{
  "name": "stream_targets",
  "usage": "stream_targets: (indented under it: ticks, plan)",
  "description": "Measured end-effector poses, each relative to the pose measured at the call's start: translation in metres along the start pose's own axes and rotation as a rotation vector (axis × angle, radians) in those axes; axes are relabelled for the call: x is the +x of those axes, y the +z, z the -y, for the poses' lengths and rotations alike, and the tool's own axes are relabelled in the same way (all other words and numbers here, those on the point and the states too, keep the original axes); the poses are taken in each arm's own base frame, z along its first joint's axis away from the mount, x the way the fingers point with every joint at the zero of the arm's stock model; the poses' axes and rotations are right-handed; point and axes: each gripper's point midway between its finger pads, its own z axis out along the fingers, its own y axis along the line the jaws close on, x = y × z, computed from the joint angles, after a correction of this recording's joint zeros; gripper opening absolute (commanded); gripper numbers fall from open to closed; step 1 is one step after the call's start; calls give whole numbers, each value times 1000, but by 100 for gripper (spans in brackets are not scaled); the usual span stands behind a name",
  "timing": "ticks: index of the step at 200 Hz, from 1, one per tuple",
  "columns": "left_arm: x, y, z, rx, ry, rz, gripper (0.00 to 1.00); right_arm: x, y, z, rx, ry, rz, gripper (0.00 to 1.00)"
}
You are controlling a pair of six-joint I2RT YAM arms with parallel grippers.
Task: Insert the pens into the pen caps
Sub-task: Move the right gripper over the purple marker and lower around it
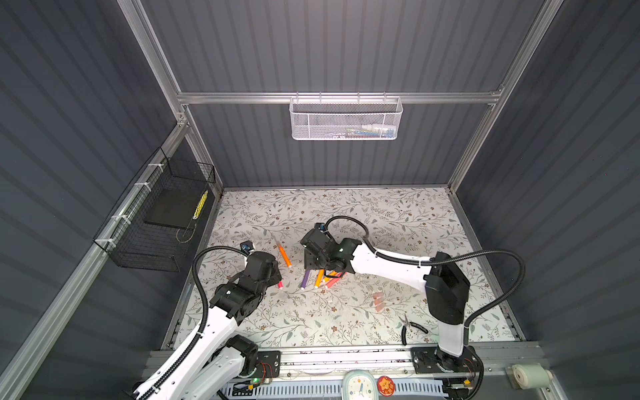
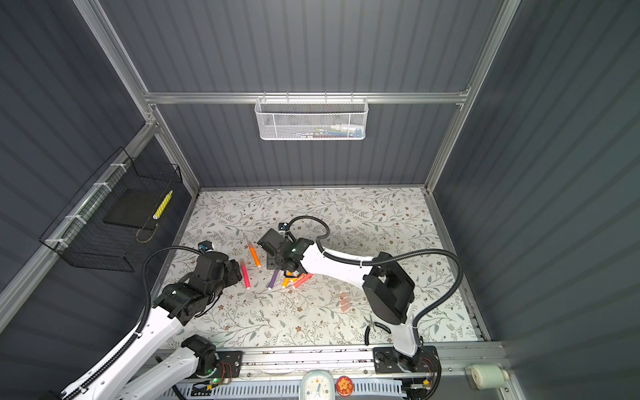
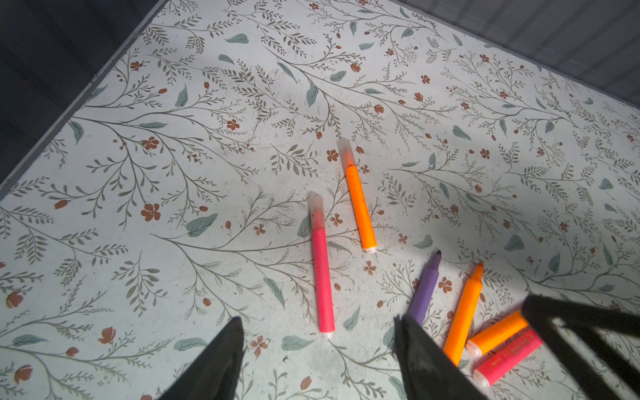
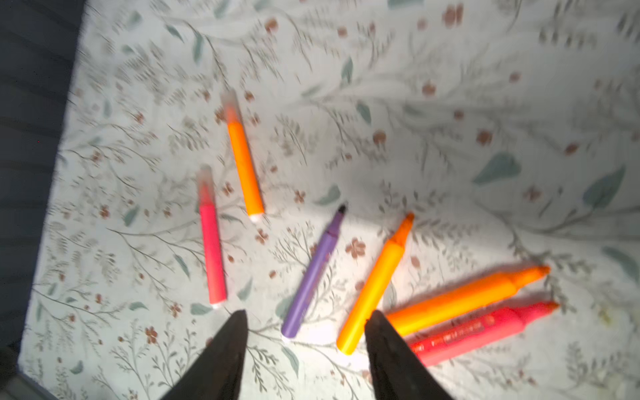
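Two capped pens lie side by side: an orange pen (image 3: 358, 204) (image 1: 284, 255) and a pink pen (image 3: 322, 277) (image 2: 245, 274). To their right lie several uncapped pens: a purple pen (image 4: 313, 277) (image 2: 274, 279), an orange one (image 4: 375, 287), a second orange pen (image 4: 464, 298) and a pink-red pen (image 4: 485, 329). Loose pen caps (image 1: 378, 300) (image 2: 345, 300) sit further right. My left gripper (image 3: 318, 320) is open, just short of the capped pink pen's white end. My right gripper (image 4: 306, 313) is open above the rear ends of the purple and orange pens, holding nothing; its view is blurred.
Black-handled pliers (image 1: 412, 327) lie near the right arm's base. A black wire basket (image 1: 156, 221) hangs on the left wall and a white mesh basket (image 1: 346, 119) on the back wall. A small clock (image 1: 358, 386) stands on the front rail.
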Motion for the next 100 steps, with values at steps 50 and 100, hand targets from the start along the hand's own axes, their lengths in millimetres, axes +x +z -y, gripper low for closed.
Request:
stream_targets:
  ticks: [50, 100]
  plan:
    - [0, -2, -1, 6, -4, 8, 71, 29, 25, 3, 67, -6, -160, 48]
    - [0, -2, -1, 7, -5, 9, 71, 25, 42, -9, 71, -15, -180, 48]
